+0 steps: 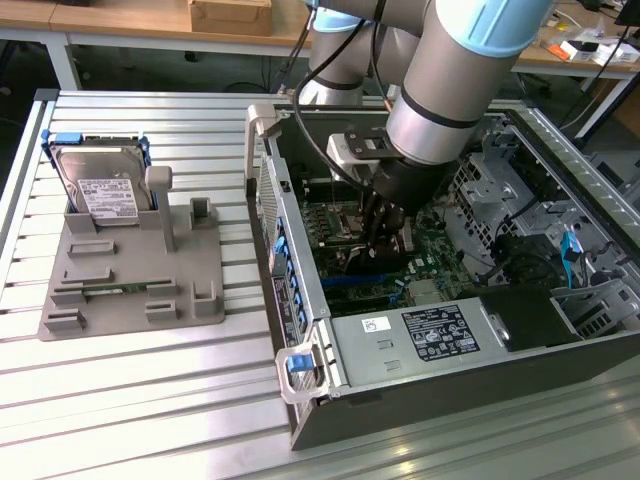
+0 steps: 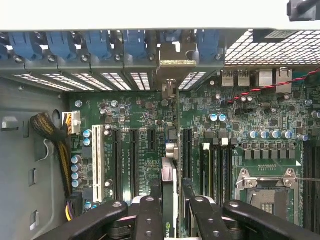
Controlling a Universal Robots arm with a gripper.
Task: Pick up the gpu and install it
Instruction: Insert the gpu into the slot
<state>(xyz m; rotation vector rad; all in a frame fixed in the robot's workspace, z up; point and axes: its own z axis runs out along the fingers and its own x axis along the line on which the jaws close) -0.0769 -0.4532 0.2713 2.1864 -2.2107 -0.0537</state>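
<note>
- Exterior view: I have the gripper (image 1: 383, 232) down inside the open computer case (image 1: 300, 300), right over the motherboard (image 1: 430, 255), with the arm (image 1: 450, 90) reaching in from above.
- The gpu (image 2: 169, 165) sits edge-on between the fingers (image 2: 150, 220) in the wrist view; the jaws are partly closed and clamp on the card from both sides, so I call it gripped (not hanging loose).
- Its metal end bracket (image 2: 176, 60) stands at the case's rear wall, among the blue slot latches (image 2: 135, 42) and the vented slot covers (image 2: 112, 80).
- The card runs along the motherboard between the long black expansion slots (image 2: 134, 160), in line with one of them; I cannot tell whether its edge connector is already in the slot or just above it.
- Step in hand, my read: the pick is done and this is the install phase, with the card lined up at the slot (late in the task).
- On the grey fixture tray (image 1: 130, 290) at the exterior view's left, the hard drive (image 1: 100, 190) stands in its holder, well apart from the case.
- What the move from here calls for: a straight press down, card kept upright and parallel to the slot, bracket tab tracking the rear opening, no sideways slide.
- Risk I see: any tilt could put the connector on the slot lip, or snag the bracket on the rear wall.
- Yellow and black cable bundle (image 2: 62, 145) lies against the case wall, clear of the card.
</note>
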